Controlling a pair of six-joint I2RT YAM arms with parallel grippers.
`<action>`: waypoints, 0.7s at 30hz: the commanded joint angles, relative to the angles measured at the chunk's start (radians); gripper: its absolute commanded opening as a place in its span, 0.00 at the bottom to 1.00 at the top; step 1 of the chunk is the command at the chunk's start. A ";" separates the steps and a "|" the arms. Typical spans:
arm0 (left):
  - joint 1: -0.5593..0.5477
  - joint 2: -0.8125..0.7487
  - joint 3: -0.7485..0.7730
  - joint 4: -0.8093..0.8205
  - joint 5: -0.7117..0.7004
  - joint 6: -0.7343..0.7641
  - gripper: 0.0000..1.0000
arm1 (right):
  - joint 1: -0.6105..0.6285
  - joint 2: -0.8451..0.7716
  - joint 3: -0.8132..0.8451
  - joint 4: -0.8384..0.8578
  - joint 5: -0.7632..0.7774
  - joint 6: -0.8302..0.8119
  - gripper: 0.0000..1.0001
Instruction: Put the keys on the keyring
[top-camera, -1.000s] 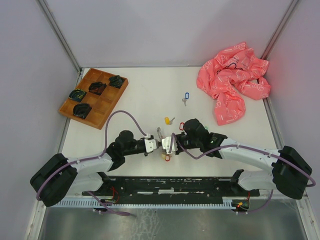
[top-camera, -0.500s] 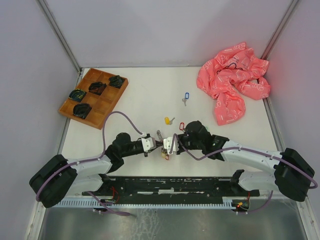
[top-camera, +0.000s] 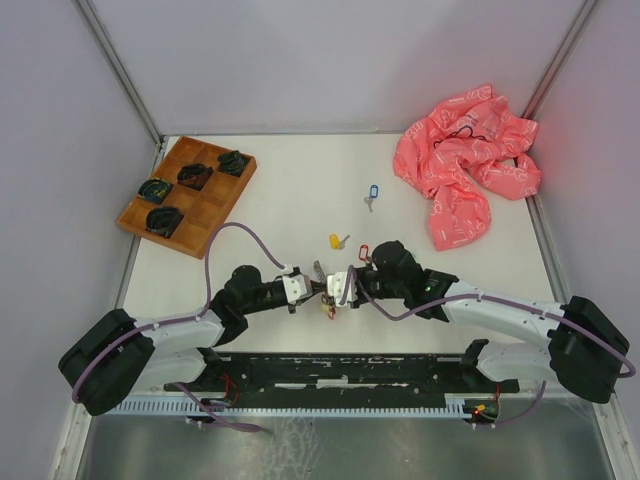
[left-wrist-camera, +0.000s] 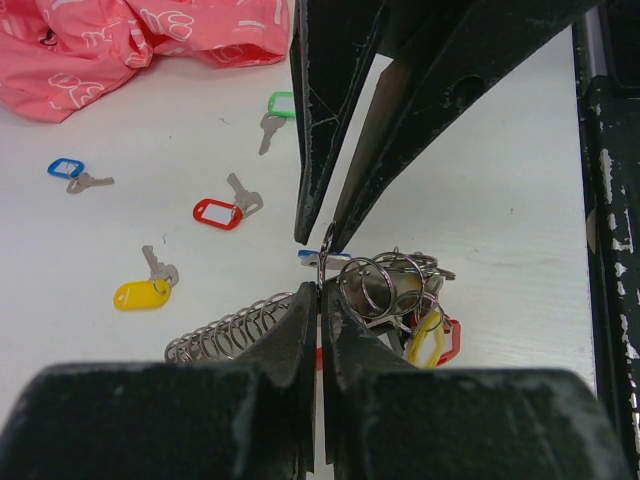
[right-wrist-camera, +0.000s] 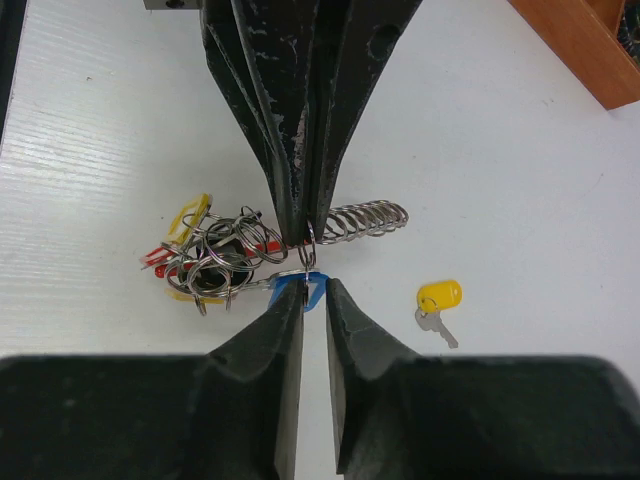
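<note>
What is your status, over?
Left end effector, right end effector: both shut on keyring. Yellow key, red key loose beyond. No obstruction seen.

Silvery keyring (left-wrist-camera: 385, 288), pink white-printed cloth (top-camera: 462, 165), brown tray (top-camera: 203, 212).

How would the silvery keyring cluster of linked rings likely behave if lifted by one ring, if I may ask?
The silvery keyring cluster would probably dangle floppily, being many loose linked rings. Its row of rings likely sags. Pushed, the tangle should slide, not roll.
</note>
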 joint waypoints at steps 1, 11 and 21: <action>-0.004 0.000 0.022 0.075 0.001 -0.026 0.03 | 0.003 -0.030 0.007 0.039 -0.027 0.011 0.19; -0.003 0.002 0.032 0.070 0.029 -0.032 0.20 | 0.002 -0.044 0.057 -0.024 0.006 -0.071 0.01; -0.004 0.014 0.075 0.036 0.039 -0.026 0.35 | 0.003 -0.045 0.135 -0.114 0.009 -0.170 0.01</action>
